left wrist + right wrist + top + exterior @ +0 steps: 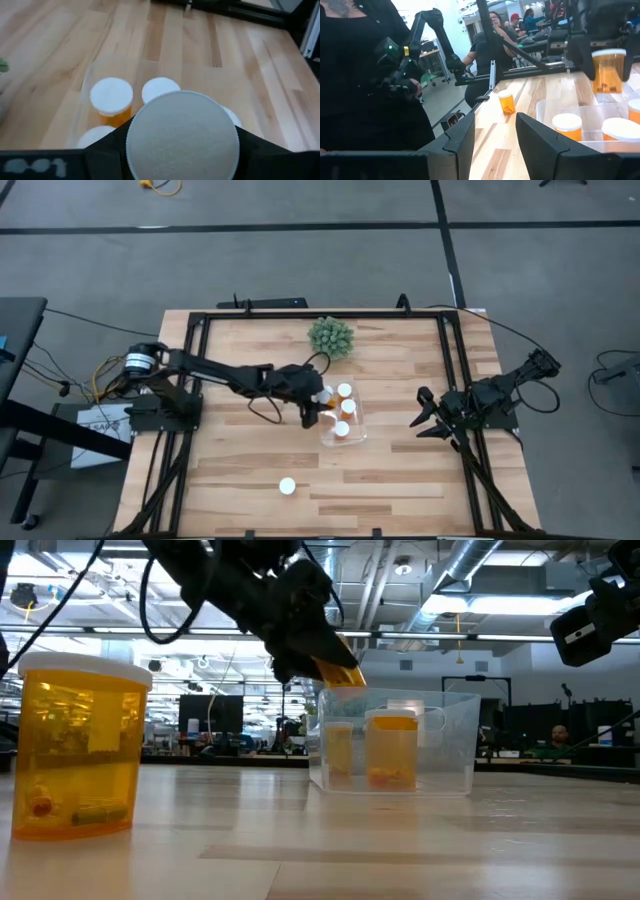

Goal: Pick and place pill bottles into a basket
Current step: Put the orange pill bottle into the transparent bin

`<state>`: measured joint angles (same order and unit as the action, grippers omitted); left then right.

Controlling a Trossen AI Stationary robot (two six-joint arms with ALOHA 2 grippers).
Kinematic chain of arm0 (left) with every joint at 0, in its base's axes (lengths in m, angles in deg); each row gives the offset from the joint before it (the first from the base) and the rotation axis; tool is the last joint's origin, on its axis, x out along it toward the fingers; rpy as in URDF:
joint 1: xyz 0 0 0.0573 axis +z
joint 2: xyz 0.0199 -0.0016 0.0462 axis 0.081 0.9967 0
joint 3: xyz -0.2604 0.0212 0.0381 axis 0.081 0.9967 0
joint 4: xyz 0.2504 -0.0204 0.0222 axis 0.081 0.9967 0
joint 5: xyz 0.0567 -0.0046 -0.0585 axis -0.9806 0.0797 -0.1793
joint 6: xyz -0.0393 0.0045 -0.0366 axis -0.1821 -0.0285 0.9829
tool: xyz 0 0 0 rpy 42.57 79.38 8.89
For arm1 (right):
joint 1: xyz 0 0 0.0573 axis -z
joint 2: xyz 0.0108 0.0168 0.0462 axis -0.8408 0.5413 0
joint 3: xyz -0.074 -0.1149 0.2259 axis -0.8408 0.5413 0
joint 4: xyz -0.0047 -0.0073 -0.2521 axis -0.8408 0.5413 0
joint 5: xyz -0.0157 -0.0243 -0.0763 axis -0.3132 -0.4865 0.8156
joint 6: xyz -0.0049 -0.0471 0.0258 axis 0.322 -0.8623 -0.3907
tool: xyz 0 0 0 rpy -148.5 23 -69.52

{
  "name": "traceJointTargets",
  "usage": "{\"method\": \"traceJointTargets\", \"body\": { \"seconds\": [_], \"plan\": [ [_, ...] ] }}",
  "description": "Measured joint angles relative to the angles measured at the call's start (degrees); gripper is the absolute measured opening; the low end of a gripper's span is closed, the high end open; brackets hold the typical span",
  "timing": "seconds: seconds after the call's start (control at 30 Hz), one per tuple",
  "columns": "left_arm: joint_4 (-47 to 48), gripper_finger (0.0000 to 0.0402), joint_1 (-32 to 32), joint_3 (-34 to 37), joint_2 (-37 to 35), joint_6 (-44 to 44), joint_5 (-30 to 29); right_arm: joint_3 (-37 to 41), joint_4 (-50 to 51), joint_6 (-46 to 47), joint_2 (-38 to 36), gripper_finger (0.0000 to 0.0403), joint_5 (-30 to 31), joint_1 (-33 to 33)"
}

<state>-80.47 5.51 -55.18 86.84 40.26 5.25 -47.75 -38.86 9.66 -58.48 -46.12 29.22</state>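
Observation:
My left gripper [318, 408] is shut on an amber pill bottle with a white cap [182, 135]. It holds the bottle above the left end of the clear basket [359, 423]. The right wrist view shows this bottle [607, 72] hanging over the basket's rim [545, 107]. Other bottles stand upright in the basket, their caps showing [345, 390] [341, 428]. One more bottle [287, 486] stands on its base near the table's front edge, large in the low view [75, 745]. My right gripper [428, 418] is open and empty to the right of the basket. My left gripper pinches the bottle between its two fingers [107, 150], which stand on opposite sides just at the cap's edge [131, 137]. The fingers come in at a slant, more sideways than down. The bottle hangs cap up, lifted clear above the basket [340, 672].
A green spiky plant ball [331, 337] sits behind the basket toward the far edge. A black frame [455, 370] borders the table. There is bare wood in front of the basket and on the right. People stand beyond the table's left side [370, 75].

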Motion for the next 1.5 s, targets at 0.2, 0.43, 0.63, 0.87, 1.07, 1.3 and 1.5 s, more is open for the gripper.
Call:
{"method": "traceJointTargets", "body": {
  "seconds": [0.2,0.43,0.63,0.87,1.07,1.3,1.5],
  "plan": [
    [2.53,0.0176,0.00,-0.88,2.62,2.05,-0.49,0.00,-0.01,-0.02,-0.01,0.0136,0.00,0.00],
    [4.18,0.0176,0.26,-0.84,2.58,2.27,-1.56,0.00,-0.01,0.00,-0.01,0.0136,0.00,0.00],
    [4.01,0.0176,0.26,-0.84,2.58,2.24,-1.44,0.00,-0.01,0.00,-0.01,0.0136,0.00,0.00],
    [4.26,0.0176,-0.66,-0.84,2.58,0.61,-0.65,0.00,-0.01,-0.01,-0.01,0.0136,0.00,0.00],
    [5.17,0.0176,-2.46,-0.84,2.58,0.57,-2.80,0.00,-0.01,-0.01,-0.01,0.0136,0.00,0.00],
    [5.28,0.0176,-2.86,-1.02,4.99,0.19,-4.07,0.00,0.01,-0.01,0.00,0.0136,0.00,0.00],
    [6.59,0.0175,-2.30,-1.01,6.23,-0.64,-4.65,0.00,-0.01,0.00,0.01,0.0136,0.02,0.00]
  ]
}}
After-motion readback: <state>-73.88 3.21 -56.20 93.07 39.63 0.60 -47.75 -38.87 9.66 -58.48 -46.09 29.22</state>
